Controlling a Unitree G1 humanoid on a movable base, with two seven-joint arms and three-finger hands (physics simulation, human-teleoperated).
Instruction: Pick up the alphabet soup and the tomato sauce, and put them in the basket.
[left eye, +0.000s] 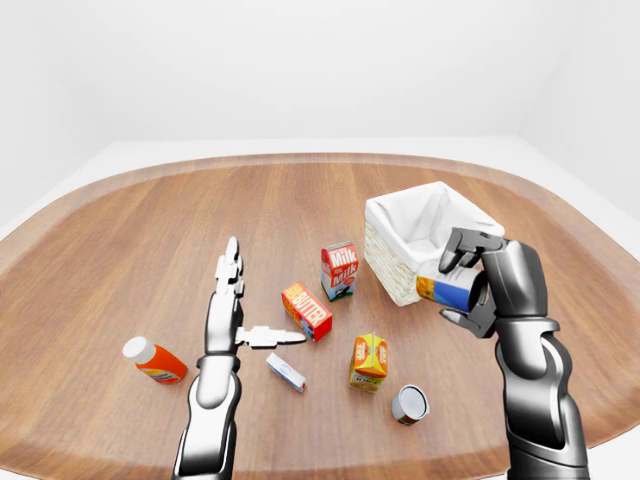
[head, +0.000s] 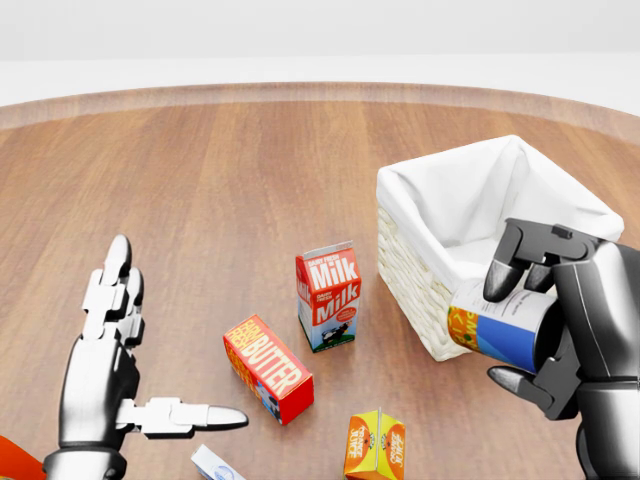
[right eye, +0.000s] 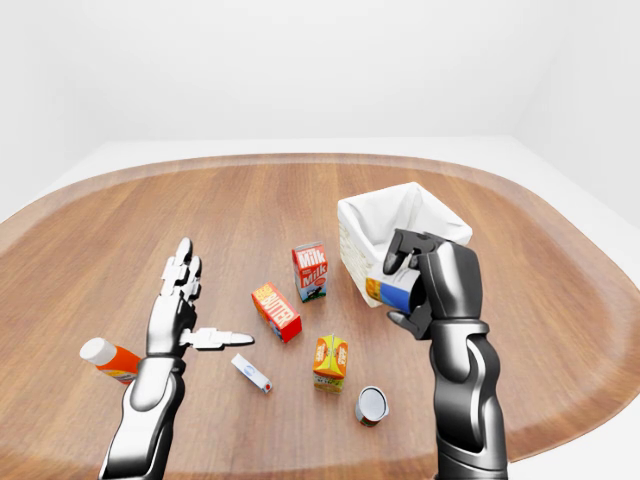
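Right robot hand (head: 535, 330) is clamped round a can (head: 495, 328) lying sideways at the basket (head: 560, 215) near rim, probably to tip it in; left robot hand (head: 125, 375) hangs open beside the butter box (head: 267, 367), well clear.

The left hand (head: 105, 375) is gleaming silver, its segmented fingers (head: 190, 414) ribbed. At three o'clock, the right hand (head: 575, 330) is showing glossy dark grey, with blocky plates.

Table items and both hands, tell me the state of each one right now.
Right hand: shut on the held can.
Held can: tipped sideways, beside the basket.
Left hand: open, holding nothing.
Basket: upright, nothing visible inside.
Milk carton: upright.
Butter box: lying flat.
Second can: upright.
Bottle: upright.
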